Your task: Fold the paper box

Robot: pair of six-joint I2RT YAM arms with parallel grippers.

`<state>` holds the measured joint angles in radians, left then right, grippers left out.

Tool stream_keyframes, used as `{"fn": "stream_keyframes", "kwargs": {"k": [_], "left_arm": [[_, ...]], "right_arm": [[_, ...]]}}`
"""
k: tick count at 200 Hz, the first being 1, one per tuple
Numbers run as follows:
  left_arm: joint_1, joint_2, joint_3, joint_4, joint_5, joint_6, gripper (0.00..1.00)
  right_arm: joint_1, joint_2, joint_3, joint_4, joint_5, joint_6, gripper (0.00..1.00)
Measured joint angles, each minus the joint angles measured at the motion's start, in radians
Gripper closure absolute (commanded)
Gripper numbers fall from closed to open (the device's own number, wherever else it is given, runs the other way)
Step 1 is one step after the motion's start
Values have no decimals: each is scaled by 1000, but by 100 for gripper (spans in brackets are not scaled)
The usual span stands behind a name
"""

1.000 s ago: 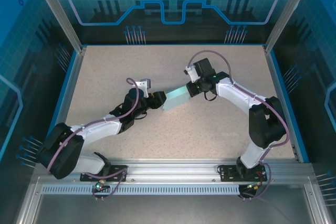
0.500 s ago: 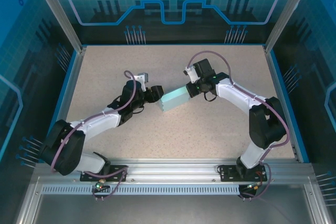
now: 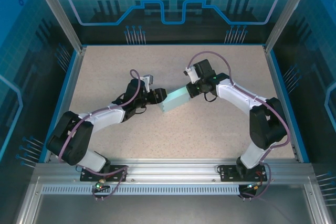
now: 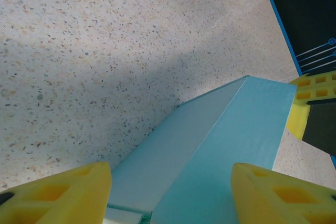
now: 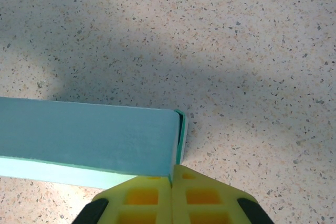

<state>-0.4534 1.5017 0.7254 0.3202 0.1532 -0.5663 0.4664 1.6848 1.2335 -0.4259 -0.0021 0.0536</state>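
One paper box (image 3: 175, 99), two grippers.
Box was light blue, long, still open at its left end; my right gripper (image 3: 190, 89) pinched one end, my left gripper (image 3: 158, 96) stood spread around the other.

Speckled beige table (image 3: 105, 66), aluminium rail (image 3: 173, 169) along near edge

The paper box (image 3: 175, 99) lies mid-tabletop (image 3: 210, 129), with the left tool (image 3: 160, 96) at its left end and the right tool (image 3: 190, 88) at its right end.

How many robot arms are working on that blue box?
2. The left arm reaches from the near left to the left end of the paper box; the right arm, from the near right to its other end.
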Motion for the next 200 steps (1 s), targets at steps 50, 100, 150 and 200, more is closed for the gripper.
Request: {"fn": "stream_keyframes", "kwargs": {"k": [50,100,150,200], "left_arm": [[-1,13,0,9,14,-3,37],[-14,29,0,30,12,-1,37],[-21,31,0,37,8,1,37],[-23,31,0,37,1,20,38]], "right_arm": [[0,0,-2,1,3,2,89],[0,-6,-5,-5,14,10,81],[0,-26,-5,-18,21,8,70],[0,-70,-3,-47,28,-6,59]]}}
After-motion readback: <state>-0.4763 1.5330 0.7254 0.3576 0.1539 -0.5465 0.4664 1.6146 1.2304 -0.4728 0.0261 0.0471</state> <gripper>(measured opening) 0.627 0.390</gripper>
